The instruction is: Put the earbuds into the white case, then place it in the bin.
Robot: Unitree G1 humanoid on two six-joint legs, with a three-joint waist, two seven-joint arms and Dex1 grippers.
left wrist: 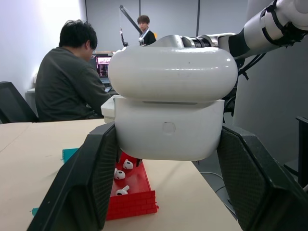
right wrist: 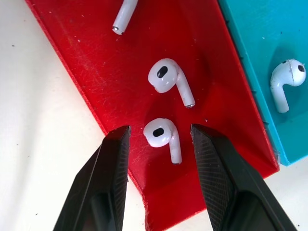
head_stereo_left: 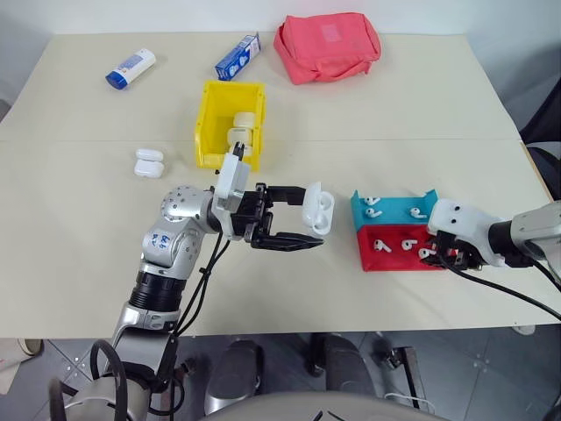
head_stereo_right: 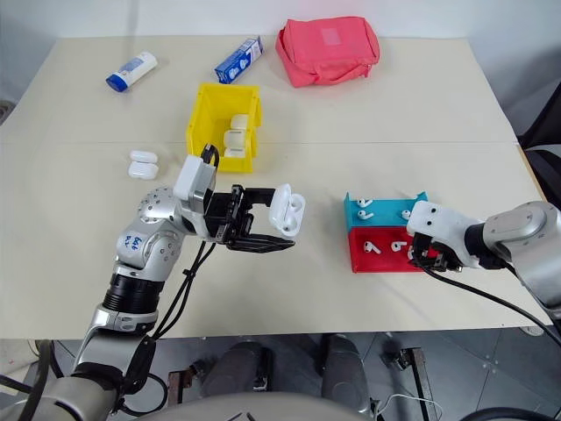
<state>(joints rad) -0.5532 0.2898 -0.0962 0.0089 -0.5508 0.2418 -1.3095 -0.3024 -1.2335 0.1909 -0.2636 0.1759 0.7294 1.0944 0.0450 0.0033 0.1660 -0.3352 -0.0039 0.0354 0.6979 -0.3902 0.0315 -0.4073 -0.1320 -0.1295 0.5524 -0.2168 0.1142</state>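
Left gripper [head_stereo_left: 302, 221] clamps the glossy white case [head_stereo_left: 317, 210]; parted right gripper [right wrist: 159, 144] should centre on the tiny white earbud [right wrist: 161, 134] before pinching.

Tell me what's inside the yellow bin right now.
The yellow bin holds white earbud cases, stacked toward its near end; at least two show. Its near wall and the left gripper's mount cover the near end of the floor, so anything there cannot be seen.
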